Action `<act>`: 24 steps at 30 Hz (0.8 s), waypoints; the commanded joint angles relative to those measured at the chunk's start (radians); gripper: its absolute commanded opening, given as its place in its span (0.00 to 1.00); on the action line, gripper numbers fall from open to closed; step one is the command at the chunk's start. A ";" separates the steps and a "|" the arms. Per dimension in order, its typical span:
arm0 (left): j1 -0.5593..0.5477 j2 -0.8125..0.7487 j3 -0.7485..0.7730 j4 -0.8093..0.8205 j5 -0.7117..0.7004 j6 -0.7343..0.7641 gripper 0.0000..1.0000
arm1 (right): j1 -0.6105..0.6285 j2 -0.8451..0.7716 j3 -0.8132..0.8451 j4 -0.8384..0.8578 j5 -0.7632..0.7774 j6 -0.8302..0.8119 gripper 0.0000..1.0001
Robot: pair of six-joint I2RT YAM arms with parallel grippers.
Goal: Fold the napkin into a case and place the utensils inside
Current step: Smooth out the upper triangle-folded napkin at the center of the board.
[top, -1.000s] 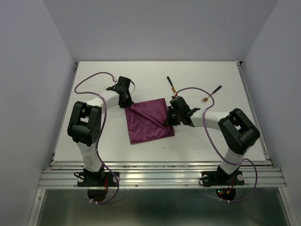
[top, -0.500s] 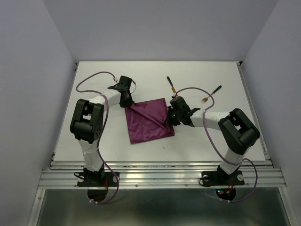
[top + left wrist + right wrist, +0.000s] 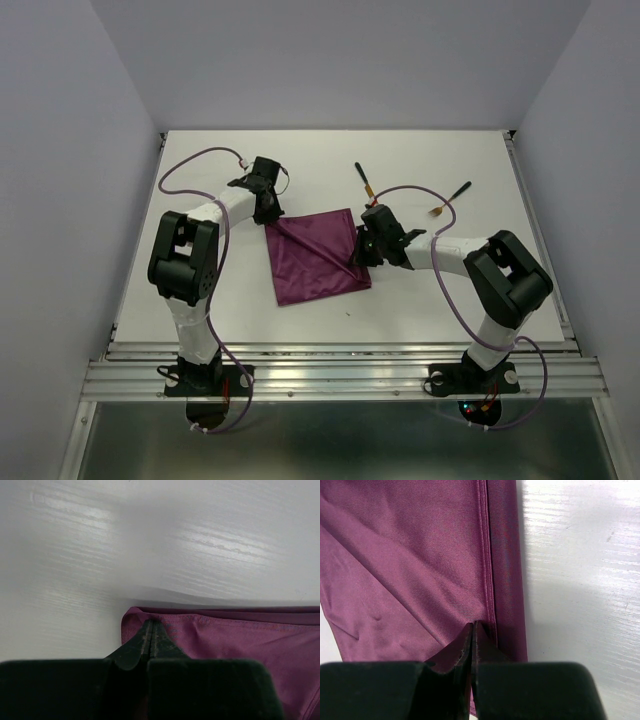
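white tabletop between pale walls fills your overhead view. the napkin lies near the middle as a tilted square, with a taut ridge running from its 10 o'clock corner to its 4 o'clock edge. your left gripper sits at that corner and your right gripper at that edge. both utensils lie on bare table, apart from the cloth: the near utensil at 1 o'clock of the napkin, the far utensil out at 2 o'clock.

on your left wrist view, the fingertips are pressed together, pinching the rolled corner of the napkin, with cloth spreading toward 3 o'clock and table beyond.

on your right wrist view, the fingertips are nipped tight on the cloth just beside the hem. the napkin fills 9 to 12 o'clock and table lies at 3 o'clock.
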 commanded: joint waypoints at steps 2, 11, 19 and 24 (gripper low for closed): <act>0.003 -0.050 0.043 -0.016 -0.030 -0.002 0.00 | 0.008 -0.031 -0.001 0.020 0.018 0.001 0.03; 0.003 -0.070 0.030 0.009 -0.011 0.006 0.00 | 0.008 -0.027 0.000 0.018 0.018 0.001 0.02; 0.003 -0.087 0.001 0.070 0.062 0.013 0.00 | 0.008 -0.025 0.000 0.020 0.018 0.001 0.02; 0.003 -0.073 0.009 0.064 0.055 0.018 0.00 | 0.008 -0.019 0.002 0.020 0.018 0.001 0.03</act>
